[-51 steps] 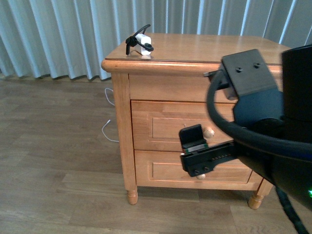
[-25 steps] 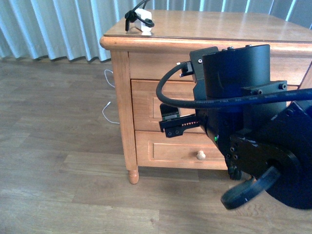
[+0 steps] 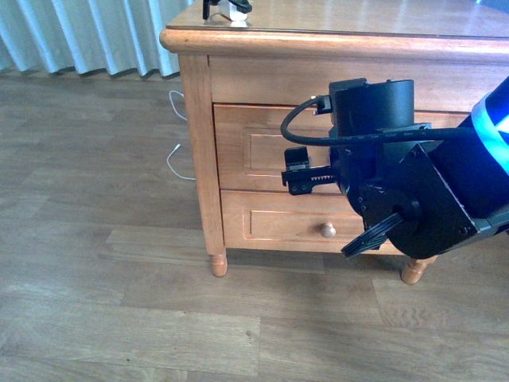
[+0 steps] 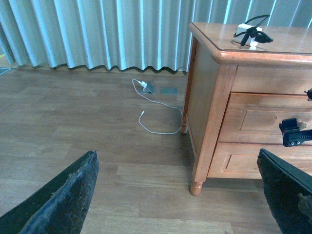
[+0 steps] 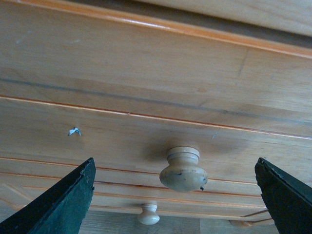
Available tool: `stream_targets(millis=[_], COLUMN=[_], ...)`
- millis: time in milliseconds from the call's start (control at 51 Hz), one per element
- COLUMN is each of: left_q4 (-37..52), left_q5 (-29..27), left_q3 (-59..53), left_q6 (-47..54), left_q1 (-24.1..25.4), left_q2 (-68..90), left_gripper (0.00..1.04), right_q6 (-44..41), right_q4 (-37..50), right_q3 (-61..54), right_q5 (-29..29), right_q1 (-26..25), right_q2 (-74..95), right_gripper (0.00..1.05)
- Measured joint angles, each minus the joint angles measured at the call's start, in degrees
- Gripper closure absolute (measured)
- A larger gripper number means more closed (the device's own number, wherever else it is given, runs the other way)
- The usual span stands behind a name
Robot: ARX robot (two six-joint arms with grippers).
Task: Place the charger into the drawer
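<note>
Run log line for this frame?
phase: pre-grasp | right gripper: open, facing knob, no contact | drawer: shut | charger: on cabinet top | left gripper: open, empty

Charger [image 4: 252,36] sits on the cabinet [image 4: 207,97] worktop [image 4: 292,46], near its left edge, back from the front. In the cabinet front, upper drawer [image 3: 254,147] is above lower drawer [image 3: 270,227], with lower knob [image 3: 327,230] below upper knob [image 5: 183,169]. Right pincer [image 5: 174,165] is just in front of the upper drawer, upper knob between its fingers, clear of both. Loose cable [image 4: 158,124] lies on the floor [image 4: 73,122] left of the cabinet, toward the curtain [image 4: 97,34] behind. Left pincer [image 4: 176,153] is over the floor off the cabinet's front-left corner, well apart.
</note>
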Motion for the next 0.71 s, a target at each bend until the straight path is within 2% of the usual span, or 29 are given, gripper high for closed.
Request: stream_targets(millis=[706], left_q4=[0.0], left_q5=[0.0], left_q3=[0.0], left_q6=[0.0], left_q1=[0.0], left_q2=[0.0], left_gripper=[0.06], right_q6=[0.3], right_q4=[0.2], right_q3=[2.1], right_q5=[0.7], right_q1=[-0.3], right_q2=[2.1], right_gripper=[0.08])
